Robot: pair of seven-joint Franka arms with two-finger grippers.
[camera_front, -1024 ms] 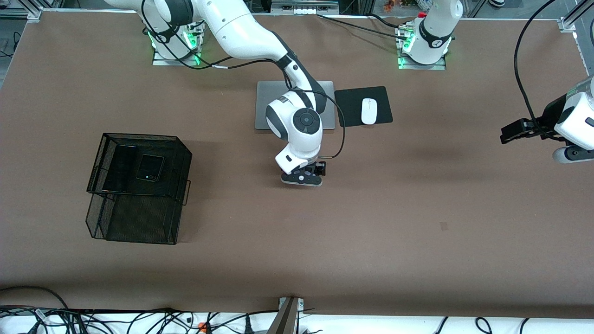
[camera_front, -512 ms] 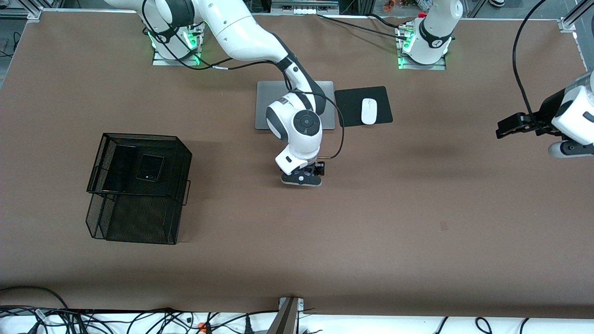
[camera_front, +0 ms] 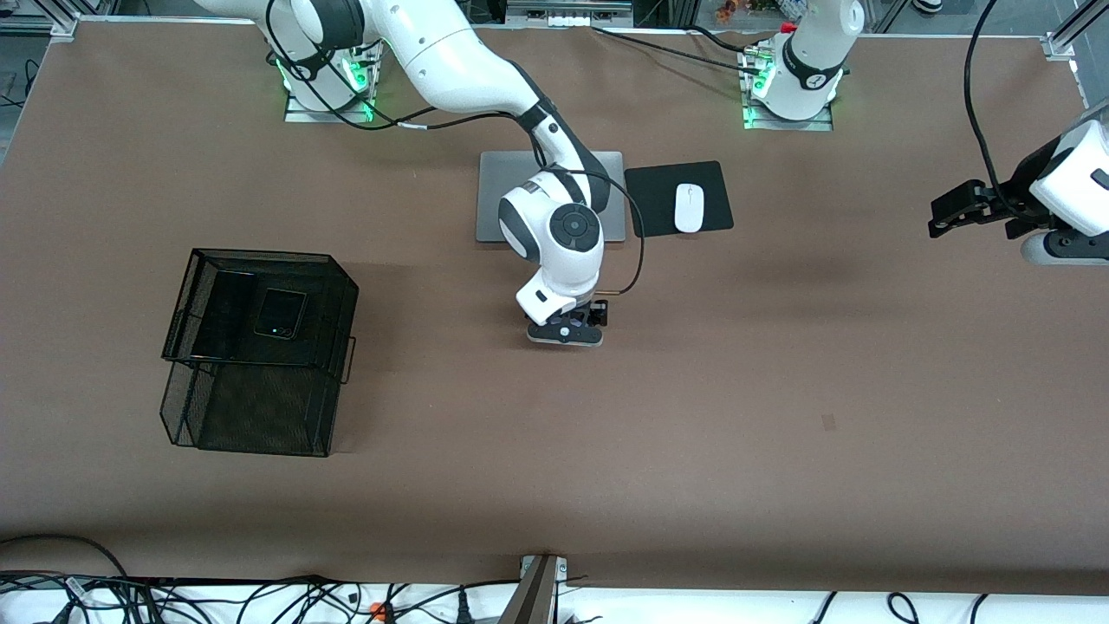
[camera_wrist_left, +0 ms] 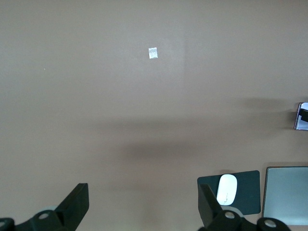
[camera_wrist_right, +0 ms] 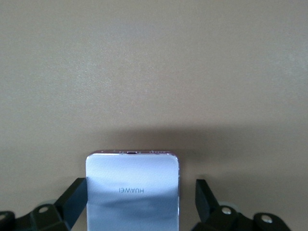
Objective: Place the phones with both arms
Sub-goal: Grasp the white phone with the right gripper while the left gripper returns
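the right gripper [camera_front: 565, 333] was set low over the middle of the brown table [camera_front: 780, 433], nearer the front camera than the laptop [camera_front: 489, 186]. its fingers [camera_wrist_right: 72, 199] were spread wide on either side of the pale phone [camera_wrist_right: 132, 192], with a gap seen at one long edge, so nothing was gripped. the phone was laid flat on the table, one short edge pointing out from between the fingers, bare tabletop ahead of it.

the left gripper [camera_front: 953, 212] was held in the air at the left arm's end of the table, fingers [camera_wrist_left: 77, 204] wide apart and nothing between them.

the small black phone [camera_front: 280, 314] and the long black phone [camera_front: 221, 316] were seen inside the wire basket [camera_front: 342, 290], toward the right arm's end. the mouse [camera_front: 689, 208] was left on its black pad [camera_front: 650, 195] beside the laptop
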